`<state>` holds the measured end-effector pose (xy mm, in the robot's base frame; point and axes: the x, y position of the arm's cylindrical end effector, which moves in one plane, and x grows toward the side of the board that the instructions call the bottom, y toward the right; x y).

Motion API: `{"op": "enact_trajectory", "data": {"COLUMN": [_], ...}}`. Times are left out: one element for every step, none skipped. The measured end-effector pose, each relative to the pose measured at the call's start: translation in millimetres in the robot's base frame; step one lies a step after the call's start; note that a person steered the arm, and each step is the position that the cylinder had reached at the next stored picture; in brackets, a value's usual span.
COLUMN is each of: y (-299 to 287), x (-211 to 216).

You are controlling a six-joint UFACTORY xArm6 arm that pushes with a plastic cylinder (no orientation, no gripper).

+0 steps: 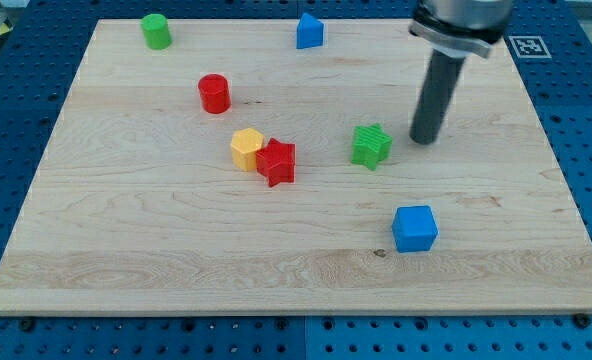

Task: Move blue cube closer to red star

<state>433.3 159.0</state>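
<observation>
Camera view: my tip (425, 139) stands upright beside green star (371, 146).

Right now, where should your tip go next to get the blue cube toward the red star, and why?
Probably swing my tip down to the view's right of the blue cube. It now sits above the cube, beside the green star; the red star lies up-left, touching the yellow block.

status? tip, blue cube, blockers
My tip right of green star, above blue cube. Cube untouched, right of red star. Path between clear.
</observation>
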Motion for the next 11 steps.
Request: {"op": "enact_trajectory", "data": {"y": [27.7, 23.9, -14.8, -29.3, -3.7, -38.0, -68.4, -56.5, -80.2, -145.4, -180.4], "x": [42.4, 86.2, 98.7, 108.9, 139.1, 141.2, 112.1, 110.8, 104.4, 104.4, 104.4]}}
